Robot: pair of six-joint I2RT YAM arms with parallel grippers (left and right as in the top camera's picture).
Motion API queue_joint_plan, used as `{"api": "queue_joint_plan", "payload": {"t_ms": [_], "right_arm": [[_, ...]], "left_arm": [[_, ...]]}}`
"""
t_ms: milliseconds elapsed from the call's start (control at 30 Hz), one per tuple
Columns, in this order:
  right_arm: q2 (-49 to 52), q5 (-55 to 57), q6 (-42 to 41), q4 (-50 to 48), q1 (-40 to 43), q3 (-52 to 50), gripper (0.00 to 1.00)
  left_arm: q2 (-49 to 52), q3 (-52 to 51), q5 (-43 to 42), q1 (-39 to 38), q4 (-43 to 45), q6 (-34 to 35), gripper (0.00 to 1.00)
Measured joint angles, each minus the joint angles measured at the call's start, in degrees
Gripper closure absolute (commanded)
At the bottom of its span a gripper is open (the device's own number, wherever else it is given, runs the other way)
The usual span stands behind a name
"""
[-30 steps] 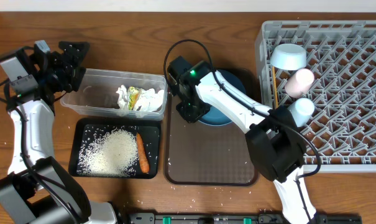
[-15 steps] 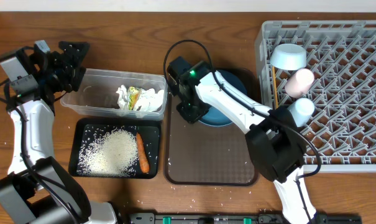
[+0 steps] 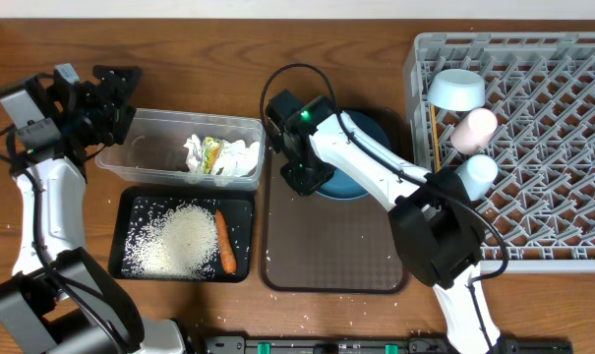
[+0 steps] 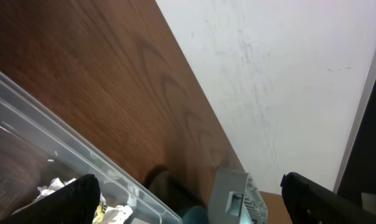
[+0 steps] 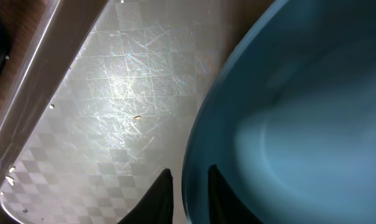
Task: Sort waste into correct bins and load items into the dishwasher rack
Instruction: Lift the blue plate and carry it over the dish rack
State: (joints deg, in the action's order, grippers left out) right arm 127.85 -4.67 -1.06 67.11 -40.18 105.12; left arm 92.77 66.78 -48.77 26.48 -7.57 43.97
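Note:
A round blue plate lies at the back of the brown serving tray. My right gripper is at its left rim. In the right wrist view that gripper is still slightly open around the plate's rim, one finger inside the rim and one outside over the tray. My left gripper hangs open above the far left end of the clear tub, holding nothing. White tissues and a green-yellow wrapper lie in the tub. Rice and a carrot lie in the black tray.
The grey rack fills the right side. At its left edge stand a white bowl, a pink cup, a light blue cup and chopsticks. A few rice grains lie on the serving tray.

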Motion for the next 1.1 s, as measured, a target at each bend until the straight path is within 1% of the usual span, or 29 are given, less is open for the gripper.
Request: {"api": "queue_joint_plan", "payload": {"t_ms": [167, 200, 267, 300, 333, 633, 733, 833, 967, 1100], "right_arm": [[0.0, 0.0, 0.0, -0.6, 0.0, -0.9, 0.81], [0.0, 0.0, 0.0, -0.6, 0.0, -1.1, 0.83], [0.0, 0.0, 0.0, -0.6, 0.0, -1.5, 0.89], [0.0, 0.0, 0.1, -0.6, 0.0, -1.5, 0.97], [0.0, 0.0, 0.2, -0.6, 0.0, -1.5, 0.99], [-0.3, 1.6, 0.4, 0.9, 0.0, -0.8, 0.99], [-0.3, 0.0, 1.4, 3.0, 0.1, 2.3, 0.99], [-0.7, -3.9, 3.3, 5.1, 0.3, 7.6, 0.99], [-4.3, -8.8, 5.2, 7.3, 0.9, 13.9, 0.99], [-12.0, -12.6, 7.0, 7.4, 3.8, 17.3, 0.99]], "left_arm": [[0.0, 0.0, 0.0, 0.0, 0.0, 0.0, 0.05], [0.0, 0.0, 0.0, 0.0, 0.0, 0.0, 0.05], [0.0, 0.0, 0.0, 0.0, 0.0, 0.0, 0.05], [0.0, 0.0, 0.0, 0.0, 0.0, 0.0, 0.05], [0.0, 0.0, 0.0, 0.0, 0.0, 0.0, 0.05], [0.0, 0.0, 0.0, 0.0, 0.0, 0.0, 0.05], [0.0, 0.0, 0.0, 0.0, 0.0, 0.0, 0.05], [0.0, 0.0, 0.0, 0.0, 0.0, 0.0, 0.05], [0.0, 0.0, -0.2, 0.0, 0.0, 0.0, 0.05], [0.0, 0.0, -0.2, 0.0, 0.0, 0.0, 0.05]]}}
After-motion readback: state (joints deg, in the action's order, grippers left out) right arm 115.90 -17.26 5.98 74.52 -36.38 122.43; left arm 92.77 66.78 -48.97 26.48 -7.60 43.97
